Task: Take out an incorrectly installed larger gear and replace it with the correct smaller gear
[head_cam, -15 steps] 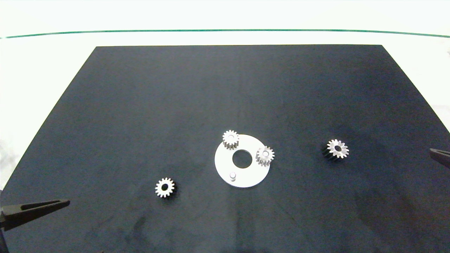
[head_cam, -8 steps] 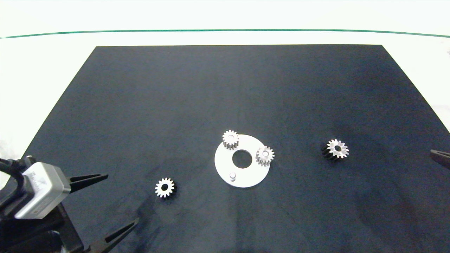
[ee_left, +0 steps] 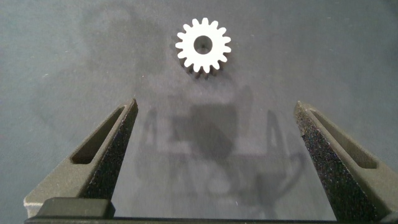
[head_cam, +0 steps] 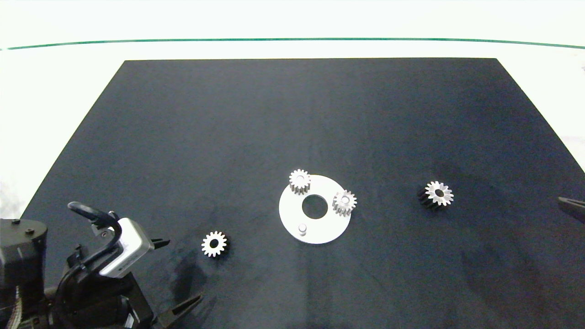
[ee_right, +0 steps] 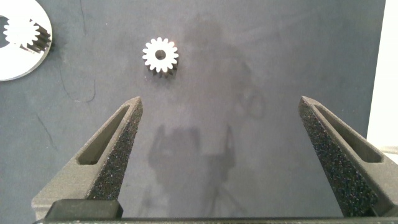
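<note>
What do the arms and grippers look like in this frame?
The left arm is dark, with black cables looping over a silver-grey wrist camera box. The left gripper has two grey wedge-shaped fingers, each with a slot cut through it and faced with black, grainy foam pads. The right gripper matches; in the head view only one dark fingertip shows.

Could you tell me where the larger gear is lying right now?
In the head view, the larger gear lies flat on the black mat, alone, right of the white disc.
</note>
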Motion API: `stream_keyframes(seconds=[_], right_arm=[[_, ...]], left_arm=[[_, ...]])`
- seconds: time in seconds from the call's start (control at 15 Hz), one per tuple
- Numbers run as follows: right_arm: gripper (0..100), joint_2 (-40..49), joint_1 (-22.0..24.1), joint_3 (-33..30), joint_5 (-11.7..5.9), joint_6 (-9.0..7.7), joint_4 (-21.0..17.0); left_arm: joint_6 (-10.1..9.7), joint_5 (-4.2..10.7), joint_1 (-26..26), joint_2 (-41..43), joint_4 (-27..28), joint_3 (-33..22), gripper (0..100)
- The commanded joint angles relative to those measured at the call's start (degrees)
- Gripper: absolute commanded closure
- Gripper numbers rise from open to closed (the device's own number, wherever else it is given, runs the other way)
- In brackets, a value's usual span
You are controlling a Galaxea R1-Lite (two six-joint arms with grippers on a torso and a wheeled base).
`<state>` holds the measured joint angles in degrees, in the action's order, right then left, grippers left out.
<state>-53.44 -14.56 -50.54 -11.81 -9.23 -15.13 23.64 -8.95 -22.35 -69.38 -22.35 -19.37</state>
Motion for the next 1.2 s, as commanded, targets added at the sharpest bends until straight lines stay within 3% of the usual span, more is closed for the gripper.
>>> stream_keyframes(seconds=[0.07,0.2,0.33,0.53,0.73,1.2], right_arm=[[0,-0.3,0.0,0.1,0.3,0.44,-0.1],[0,-0.3,0.0,0.1,0.39,0.44,-0.1],[0,-0.3,0.0,0.1,0.39,0.79,-0.1],[0,0.1,0.1,0.1,0.39,0.88,-0.1],[0,0.1,0.1,0.6,1.18,2.11,-0.1],[0,0.2,0.2,0.8,1.71,2.11,0.0]], left_arm=[[0.09,0.07,-0.2,-5.2,-3.9,-0.5,0],[0.09,0.42,-0.4,-7.6,-7.9,-0.5,0],[0.09,1.83,-2.0,-9.0,-9.6,-0.5,0],[-0.17,2.71,-3.2,-10.9,-10.8,-0.6,0],[-0.17,3.06,-3.2,-12.8,-13.3,-0.8,0],[-0.17,3.76,-3.2,-15.3,-14.1,-1.9,0]])
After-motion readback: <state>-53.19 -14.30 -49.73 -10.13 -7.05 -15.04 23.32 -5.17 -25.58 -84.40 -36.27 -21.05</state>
